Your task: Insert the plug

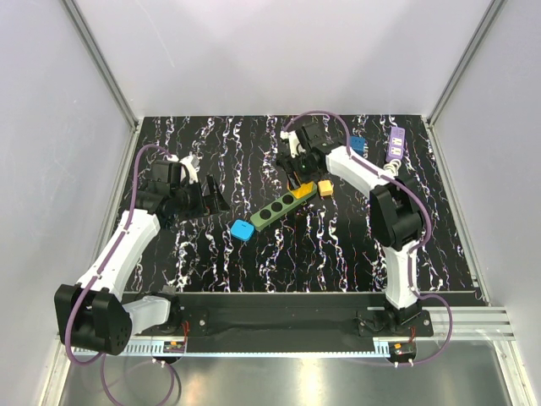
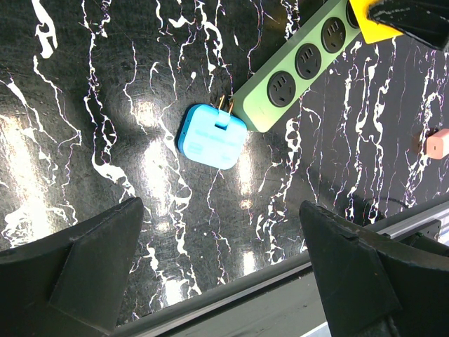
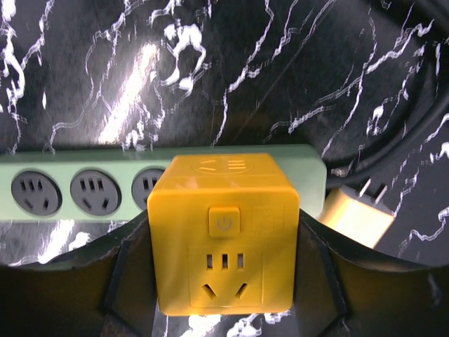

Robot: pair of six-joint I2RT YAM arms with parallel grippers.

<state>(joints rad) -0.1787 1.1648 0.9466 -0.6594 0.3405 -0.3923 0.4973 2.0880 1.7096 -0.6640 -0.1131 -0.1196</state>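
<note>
right jaws: clamped on yellow cube plug (image 3: 223, 232), centred between them | green power strip (image 3: 70, 186): just beyond the plug, long axis crosswise to the jaws, plug over its end; seating depth unclear | left jaws: spread wide, empty, well off | right arm nearer

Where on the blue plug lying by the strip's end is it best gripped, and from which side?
Probably from above, pinching the blue plug across its two side edges at mid-body. It lies flat, and its prongs point at the strip, so that end is crowded.
</note>
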